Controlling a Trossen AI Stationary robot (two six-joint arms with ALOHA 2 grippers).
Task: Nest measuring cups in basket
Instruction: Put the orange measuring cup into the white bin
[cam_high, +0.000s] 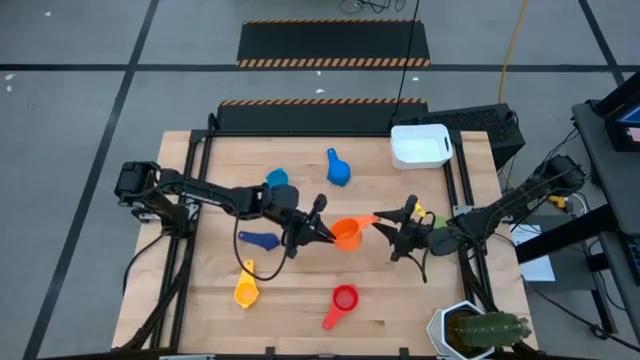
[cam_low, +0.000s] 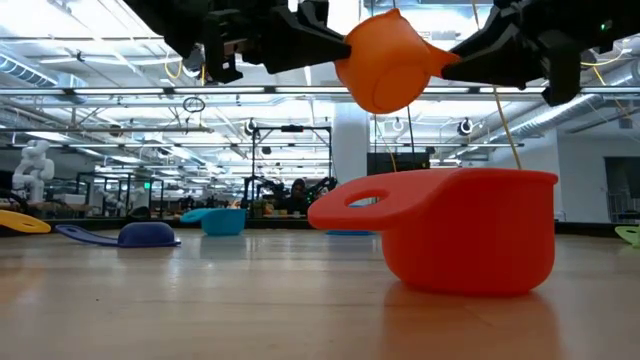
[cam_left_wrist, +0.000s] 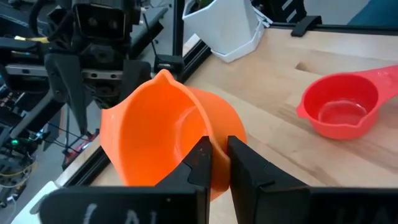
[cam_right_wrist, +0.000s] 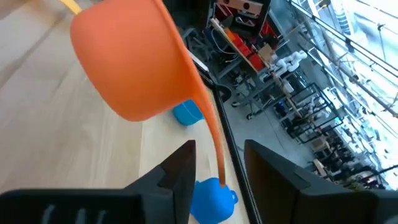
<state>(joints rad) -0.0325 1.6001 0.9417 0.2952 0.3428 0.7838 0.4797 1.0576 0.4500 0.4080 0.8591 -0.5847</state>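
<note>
Orange cup hung mid-air: left gripper pinched its rim, right gripper open around its handle, seemingly a handover.

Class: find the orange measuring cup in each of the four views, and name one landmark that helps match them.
High view: orange measuring cup at table centre, between both tools.
Low view: top centre, raised above the table.
Left wrist view: centre-left, rim pinched.
Right wrist view: upper left, handle between fingers.
Shared landmark: red cup, in high, low and left wrist views.
</note>
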